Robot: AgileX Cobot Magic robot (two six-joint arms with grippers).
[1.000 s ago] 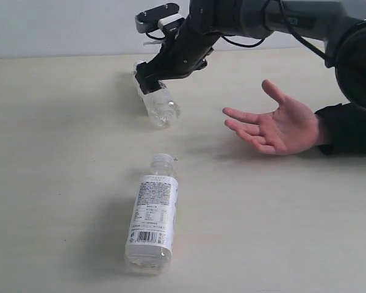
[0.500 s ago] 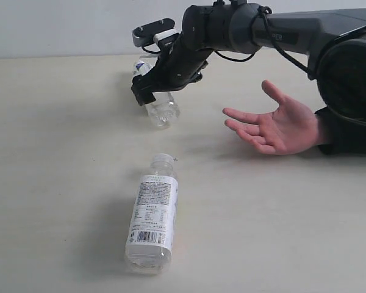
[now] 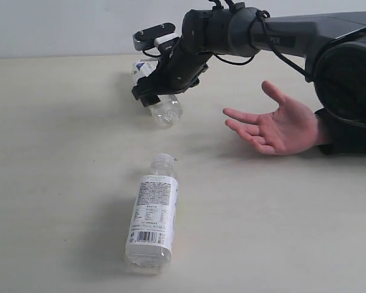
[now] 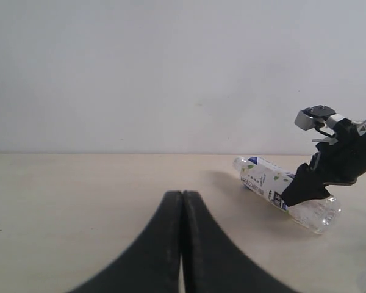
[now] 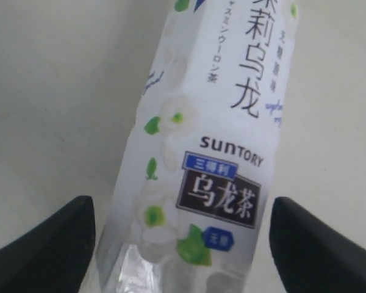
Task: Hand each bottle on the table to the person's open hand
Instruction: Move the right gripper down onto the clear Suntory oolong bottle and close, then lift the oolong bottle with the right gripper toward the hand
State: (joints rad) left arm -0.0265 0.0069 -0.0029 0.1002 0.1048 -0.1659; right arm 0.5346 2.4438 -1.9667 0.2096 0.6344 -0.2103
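A small clear bottle with a green-and-white label [image 3: 165, 108] [image 5: 213, 152] [image 4: 273, 185] lies on its side at the far middle of the table [image 3: 61, 152]. My right gripper [image 3: 154, 93] [image 5: 182, 204] is down over it and open, one finger [image 5: 49, 244] on each side with a gap to the label. A white-label, white-cap bottle [image 3: 151, 217] lies on its side nearer the front. The person's open hand [image 3: 274, 128] rests palm up to the right. My left gripper [image 4: 182, 196] is shut on nothing, high over the table and well away from the bottles.
The person's black-sleeved arm [image 3: 348, 128] lies along the right edge, under my right arm [image 3: 280, 33]. A pale wall [image 3: 61, 24] stands behind the table's far edge.
My right gripper has come down around the far bottle, its fingers now straddling the label. The near bottle, the hand and my left gripper have not moved.
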